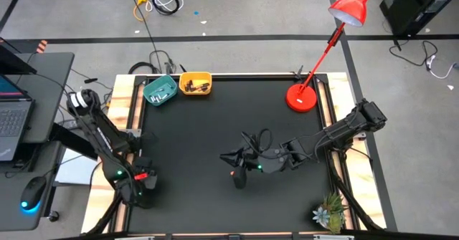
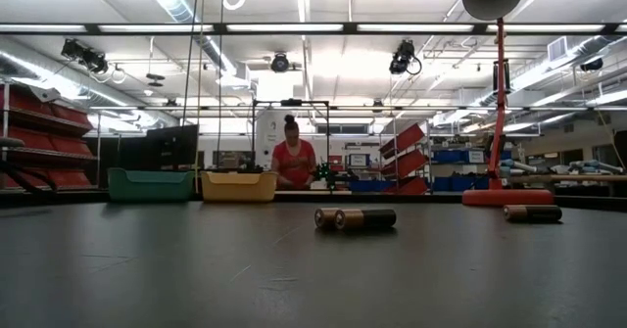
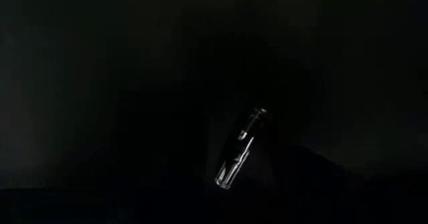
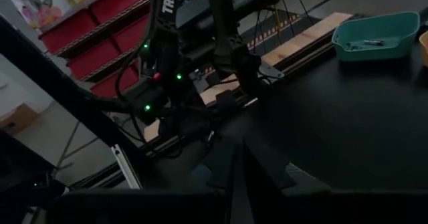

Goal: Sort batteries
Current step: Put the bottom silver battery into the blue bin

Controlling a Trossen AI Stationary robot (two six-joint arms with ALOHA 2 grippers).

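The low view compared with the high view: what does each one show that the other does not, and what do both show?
Only the low view shows dark batteries with copper ends lying on the mat, another near the lamp base, and a person in the room behind.

Only the high view shows both arms, the left end effector, the right end effector, and a small plant.

Both show the teal bowl, the yellow bowl and the red lamp.
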